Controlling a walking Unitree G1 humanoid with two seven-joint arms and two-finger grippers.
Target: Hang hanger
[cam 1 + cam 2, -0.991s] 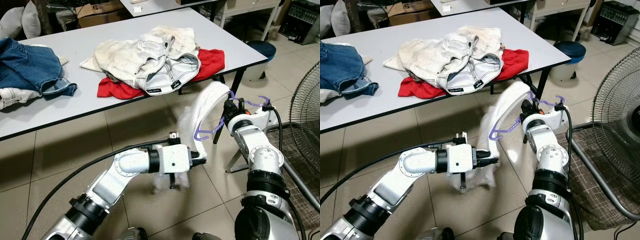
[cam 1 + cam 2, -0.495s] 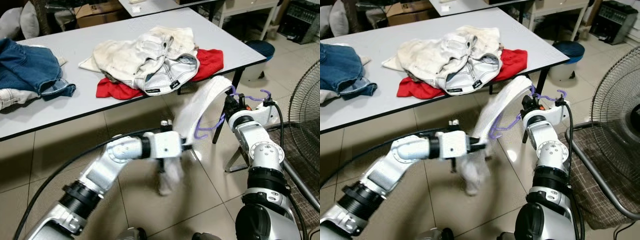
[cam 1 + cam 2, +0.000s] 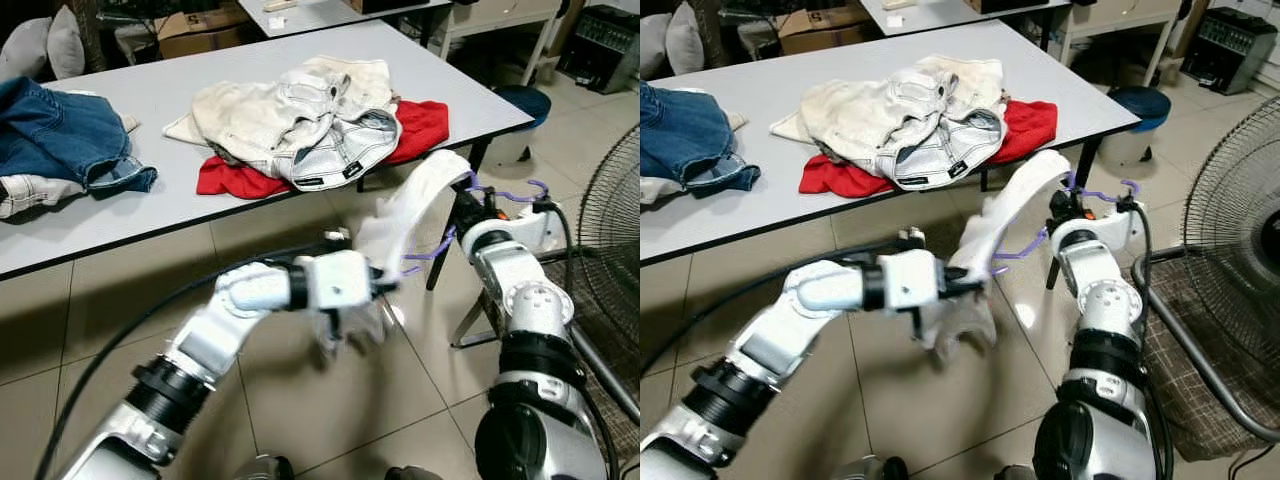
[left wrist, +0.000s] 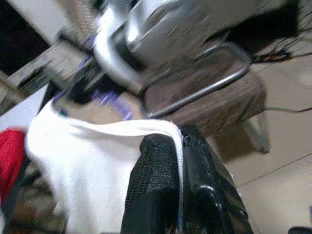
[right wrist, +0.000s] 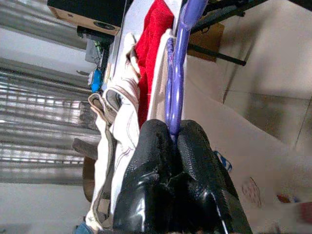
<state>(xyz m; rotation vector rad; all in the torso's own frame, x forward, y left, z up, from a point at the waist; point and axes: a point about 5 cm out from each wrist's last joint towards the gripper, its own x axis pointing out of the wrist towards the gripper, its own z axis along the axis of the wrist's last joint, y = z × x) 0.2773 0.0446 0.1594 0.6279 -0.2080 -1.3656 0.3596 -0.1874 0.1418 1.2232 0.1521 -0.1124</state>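
I am holding the purple hanger in my right pincer, its fingers clamped together on the plastic, out in front of the near right corner of the surface. My left pincer is pinching the edge of a white garment that is draped over the hanger and trailing down toward the floor. I judge the garment only partly on, and I see no rail yet, so the hanging is not yet done.
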